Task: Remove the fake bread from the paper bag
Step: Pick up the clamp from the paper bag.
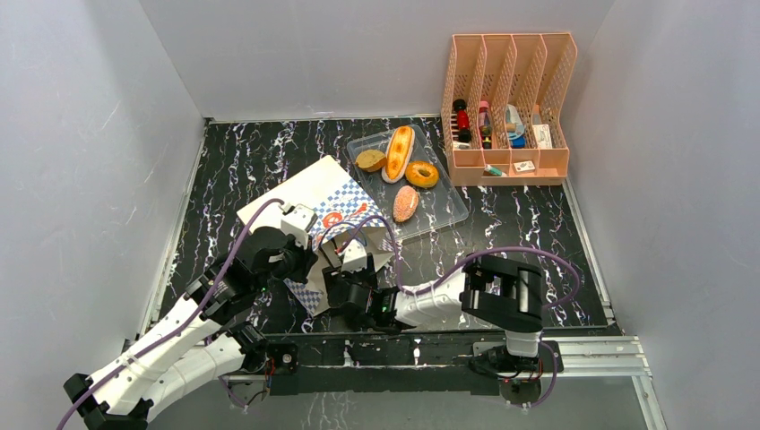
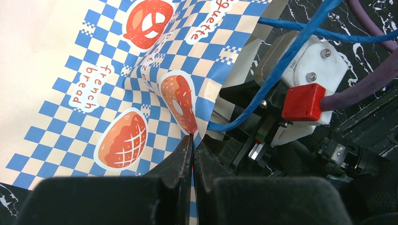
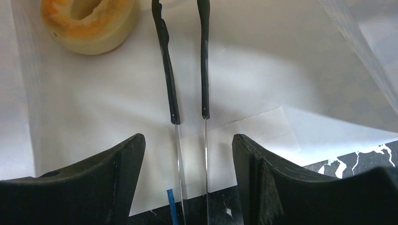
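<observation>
The paper bag (image 1: 315,199) lies flat on the table with its mouth toward the arms. My left gripper (image 2: 192,140) is shut on the checkered rim of the bag (image 2: 117,93), next to its blue cord handle (image 2: 281,61); it also shows in the top view (image 1: 303,262). My right gripper (image 3: 187,145) is open at the bag's mouth (image 1: 345,273) and looks into the white inside. A pale golden ring donut (image 3: 89,21) lies deep in the bag, up and left of my fingers. Two thin black-tipped metal rods (image 3: 187,70) run between my open fingers.
A clear plastic tray (image 1: 448,208) behind the bag holds a long bun (image 1: 399,152), a brown roll (image 1: 370,160), a ring donut (image 1: 421,174) and an oval reddish bun (image 1: 406,203). A pink file rack (image 1: 509,107) stands at the back right. White walls enclose the table.
</observation>
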